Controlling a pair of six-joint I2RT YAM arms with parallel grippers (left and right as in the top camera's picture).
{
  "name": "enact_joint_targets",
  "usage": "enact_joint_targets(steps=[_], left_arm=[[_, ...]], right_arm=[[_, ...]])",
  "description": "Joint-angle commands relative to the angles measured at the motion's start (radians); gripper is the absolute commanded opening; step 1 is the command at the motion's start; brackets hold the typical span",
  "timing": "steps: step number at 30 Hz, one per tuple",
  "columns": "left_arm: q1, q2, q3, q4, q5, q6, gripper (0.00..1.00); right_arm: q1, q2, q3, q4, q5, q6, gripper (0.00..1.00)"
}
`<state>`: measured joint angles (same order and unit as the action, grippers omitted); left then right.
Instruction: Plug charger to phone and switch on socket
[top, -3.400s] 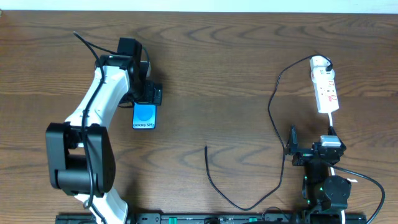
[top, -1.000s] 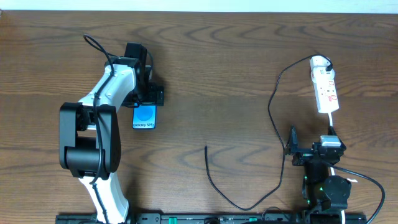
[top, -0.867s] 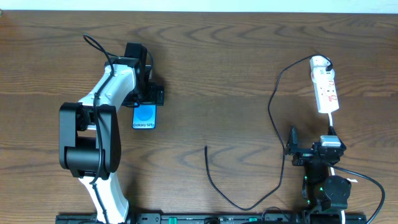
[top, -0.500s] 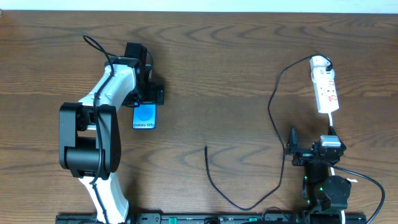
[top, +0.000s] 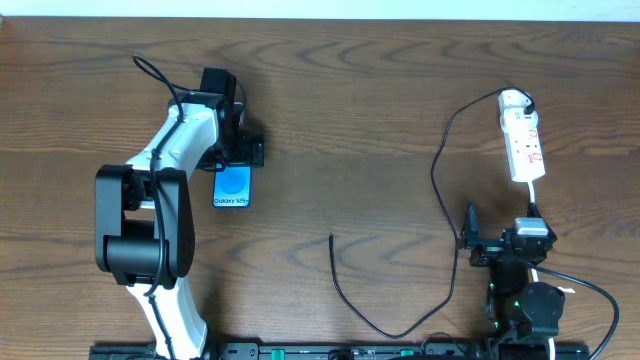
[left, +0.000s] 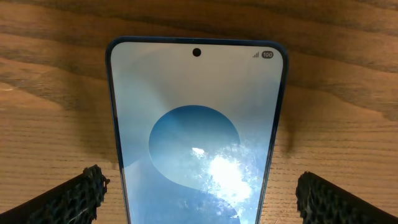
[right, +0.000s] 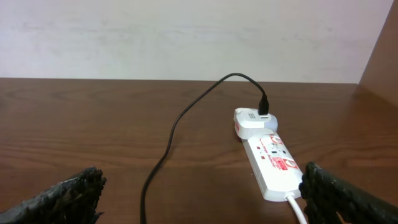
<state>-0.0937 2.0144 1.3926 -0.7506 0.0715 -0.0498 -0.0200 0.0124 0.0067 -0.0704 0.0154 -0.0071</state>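
Overhead, the left gripper (top: 234, 162) hid one end of the phone (top: 232, 188). The left wrist view's bottom edge cut off the phone's near part. The charger's (top: 345, 290) tip and the socket's (right: 268, 158) switches were too small to read.

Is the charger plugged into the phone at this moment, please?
No, the charger tip lies loose on the wood, well apart from the phone.

The left arm (top: 170, 145) stretches toward the far side, left claw (left: 202, 198) facing down, spread wide. The right arm (top: 522, 285) sits folded near, right claw (right: 205, 199) level, spread wide.
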Motion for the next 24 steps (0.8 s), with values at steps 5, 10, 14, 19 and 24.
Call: enact_joint_targets(steps=[5,10,14,19,24], left_arm=[[0.002,0.006,-0.008,0.002,-0.013,-0.008,1.00],[0.002,0.006,-0.026,0.011,-0.013,-0.008,1.00],[0.002,0.006,-0.041,0.024,-0.013,-0.008,1.00],[0.002,0.006,-0.041,0.023,-0.013,-0.008,1.00],[0.002,0.006,-0.041,0.024,-0.012,-0.008,1.00]], right_arm=[[0.018,-0.006,-0.001,-0.004,0.005,0.014,0.99],[0.018,-0.006,-0.001,-0.004,0.005,0.014,0.99],[0.018,-0.006,-0.001,-0.004,0.005,0.014,0.99],[0.018,-0.006,-0.001,-0.004,0.005,0.014,0.99],[0.018,-0.006,-0.001,-0.004,0.005,0.014,0.99]])
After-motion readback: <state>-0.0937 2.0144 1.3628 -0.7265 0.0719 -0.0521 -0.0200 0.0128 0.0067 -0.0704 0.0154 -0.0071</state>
